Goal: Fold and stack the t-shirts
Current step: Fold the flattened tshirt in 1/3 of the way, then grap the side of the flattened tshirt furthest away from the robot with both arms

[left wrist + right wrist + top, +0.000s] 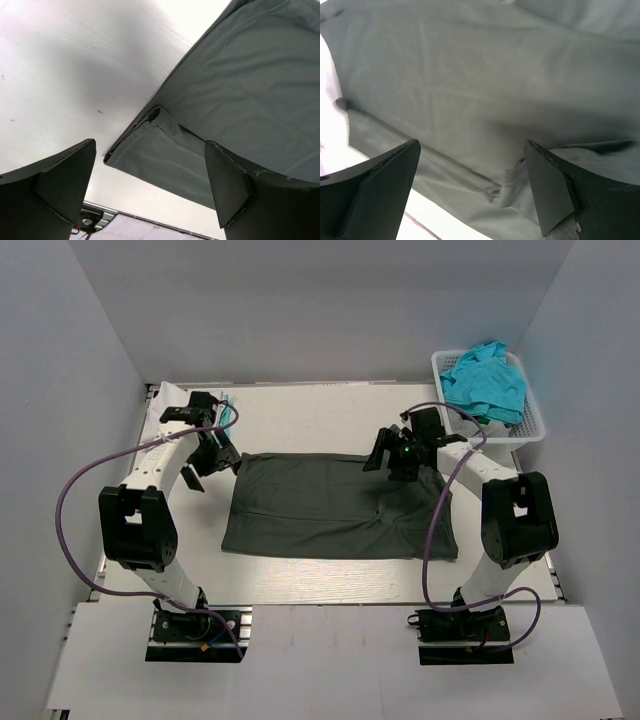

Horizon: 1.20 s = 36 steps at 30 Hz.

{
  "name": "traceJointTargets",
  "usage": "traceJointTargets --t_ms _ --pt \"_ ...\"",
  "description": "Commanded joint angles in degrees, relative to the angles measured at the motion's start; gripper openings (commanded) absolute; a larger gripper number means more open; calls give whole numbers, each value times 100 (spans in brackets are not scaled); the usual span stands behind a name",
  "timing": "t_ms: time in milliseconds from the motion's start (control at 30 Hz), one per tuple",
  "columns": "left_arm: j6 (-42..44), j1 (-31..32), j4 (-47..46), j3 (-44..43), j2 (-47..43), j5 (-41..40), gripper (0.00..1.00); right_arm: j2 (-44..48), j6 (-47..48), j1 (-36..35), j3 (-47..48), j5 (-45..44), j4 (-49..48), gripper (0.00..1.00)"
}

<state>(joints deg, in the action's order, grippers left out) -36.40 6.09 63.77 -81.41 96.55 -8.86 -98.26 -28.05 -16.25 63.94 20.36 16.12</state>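
**Top external view.** The dark charcoal t-shirt (340, 505) lies spread flat at the centre of the counter (320, 420), between the two arms. Its long edges run left to right. The left claw (212, 468) is at the shirt's far-left corner. The right claw (392, 465) is over the far edge, right of centre. Both claws have their fingers apart. The turquoise t-shirts (485, 380) lie bunched in the white lattice basket (530, 428) at the far-right corner of the counter. A white t-shirt (158, 400) lies at the far-left corner, mostly hidden by the left arm.

**Left wrist view.** The left claw (150, 190) is spread wide and grips nothing. Below the gap between its fingers lies a corner of the dark charcoal t-shirt (250, 90), with a folded layer showing at the hem. Bare counter (75, 75) fills the left half of the view.

**Right wrist view.** The right claw (472, 190) is spread wide and grips nothing. The dark charcoal t-shirt (485, 85) fills almost the whole view beneath it. A seam and a stitched hem run across the lower part. A strip of counter (330, 145) shows at the lower left. Whether the fingertips touch the cloth cannot be told.
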Motion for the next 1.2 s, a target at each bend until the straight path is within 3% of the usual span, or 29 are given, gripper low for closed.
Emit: traceJointTargets --t_ms 0,167,300,500,700,800,867,1000,1167 --pt "98 -11 -285 -253 -76 165 100 263 388 17 390 -1020 540 90" --pt "151 42 -672 -893 529 245 100 229 590 52 821 -1780 717 90" --pt "274 103 -734 -1596 1363 297 100 -517 792 34 2065 -2342 1349 90" --pt "380 103 -795 -2537 2332 305 100 -1327 1056 52 3036 -2888 1525 90" --pt "380 103 -1112 -2688 2824 693 94 -2029 1214 52 3835 -3187 1543 90" --pt "380 103 -1261 -2688 3026 816 83 -2303 1206 52 4222 -3249 1701 90" --pt "380 103 -1262 -2749 3080 938 68 -2434 1180 52 4319 -3362 1719 90" --pt "441 103 -1262 -2635 3212 1088 53 -2514 1136 96 4355 -3486 1737 90" --pt "441 103 -1323 -2328 3212 1150 51 -2593 1100 157 4425 -3521 1754 90"
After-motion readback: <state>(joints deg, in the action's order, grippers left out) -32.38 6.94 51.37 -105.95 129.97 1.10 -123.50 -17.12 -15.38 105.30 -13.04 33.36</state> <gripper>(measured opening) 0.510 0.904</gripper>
